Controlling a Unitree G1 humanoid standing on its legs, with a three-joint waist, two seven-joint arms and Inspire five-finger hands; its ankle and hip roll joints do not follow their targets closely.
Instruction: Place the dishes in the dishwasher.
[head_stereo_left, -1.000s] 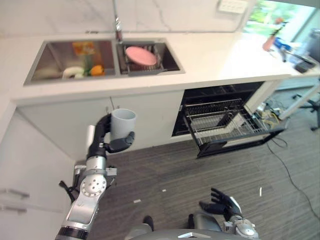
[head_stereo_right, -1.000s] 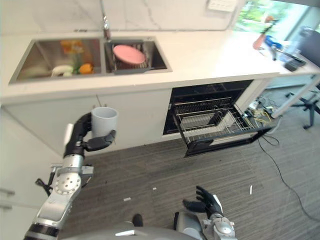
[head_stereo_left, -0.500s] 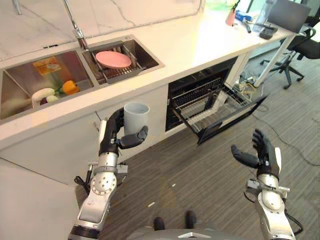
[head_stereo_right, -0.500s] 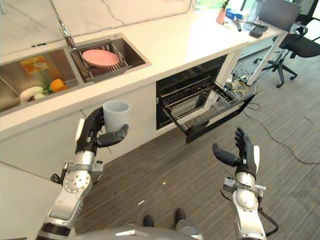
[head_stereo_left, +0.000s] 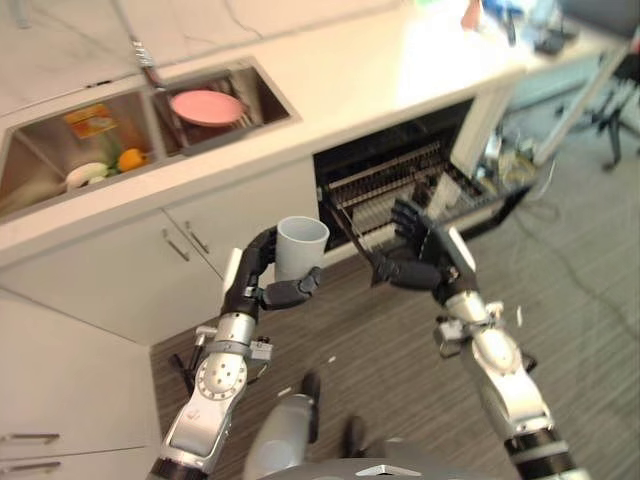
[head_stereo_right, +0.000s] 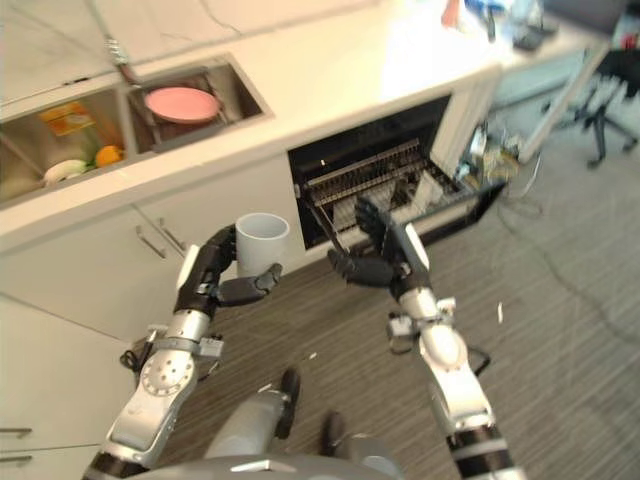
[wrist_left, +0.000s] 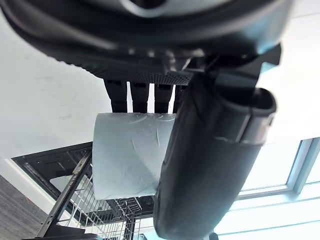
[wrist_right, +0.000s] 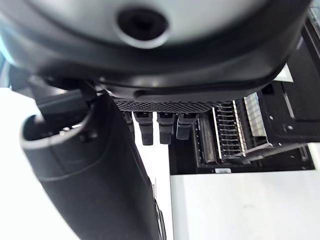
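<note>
Moved: right robot hand (head_stereo_left: 418, 255) has come up from low near the floor and now hangs in front of the dishwasher (head_stereo_left: 420, 190), close beside the cup (head_stereo_left: 300, 248); the camera has swung too, so the whole scene sits differently.
Left robot hand (head_stereo_left: 262, 283): curled round the cup, fingers behind it and thumb across the front, holding it upright in the air before the cabinet doors (head_stereo_left: 200, 250).
Cup: pale grey, mouth up, off every surface, below the desk (head_stereo_left: 390, 70) edge and left of the dishwasher opening; in the left wrist view it shows as a pale cylinder (wrist_left: 129, 155) between fingers and thumb.
Right robot hand, state: fingers spread and fairly straight, thumb out, holding nothing; palm turned toward the cup.
Dishwasher: door down, wire rack (head_stereo_right: 385, 195) pulled out, with no dishes in it.
Sink (head_stereo_left: 130, 125): set in the desk, with a pink plate (head_stereo_left: 205, 106) on a rack in the right basin; orange and pale items (head_stereo_left: 105, 166) in the left basin.
</note>
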